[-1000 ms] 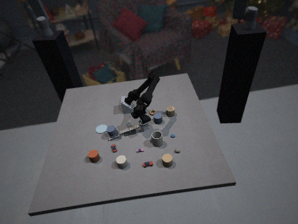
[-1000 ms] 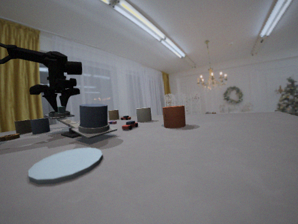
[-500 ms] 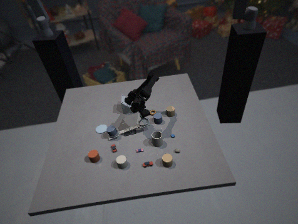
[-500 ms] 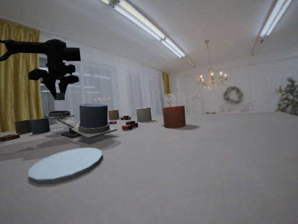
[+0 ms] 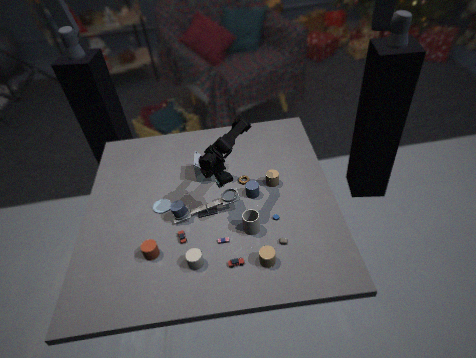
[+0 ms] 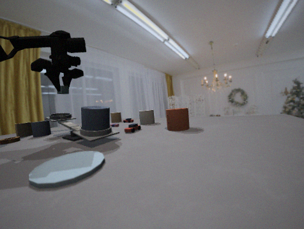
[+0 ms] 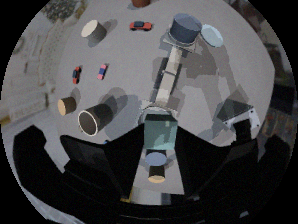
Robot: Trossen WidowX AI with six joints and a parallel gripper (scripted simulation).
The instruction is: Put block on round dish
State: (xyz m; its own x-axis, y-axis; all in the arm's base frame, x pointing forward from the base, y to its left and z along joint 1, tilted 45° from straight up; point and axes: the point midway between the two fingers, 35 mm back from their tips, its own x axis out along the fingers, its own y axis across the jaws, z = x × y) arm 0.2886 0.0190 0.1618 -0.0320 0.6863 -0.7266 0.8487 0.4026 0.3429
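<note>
- A small grey-green block (image 6: 64, 89) is pinched in the claw (image 6: 64, 84); it is held high above the balance (image 5: 209, 208), near the bared end, well clear of the table (image 6: 207, 176).
- Biggest risk: the remaining cup (image 6: 95, 118) is still seated on the other end of the balance, and the round dish (image 6: 67, 167) lies just beside that end. If a straight path to the dish is taken, the claw is carried over or close past this cup. If the cup is brushed, the attempt is judged ended.
- The balance itself could be nudged by a low pass or a low wrist. The beam looks light, so the cup could be tipped or shifted that way too.
- The dish could be missed. It is low and flat, so a release from height would likely let the block bounce or slide off the rim. A descent close to the dish is needed, which brings the claw nearer the cup again.
- The block could be lost in transit. Only its lower part is seen below the fingertips, so how deep the grip sits cannot be told; a fast swing could shake it loose.
- Least likely: loose clutter (cylinders, toy cars) could be clipped when the arm is pulled clear after release.
</note>
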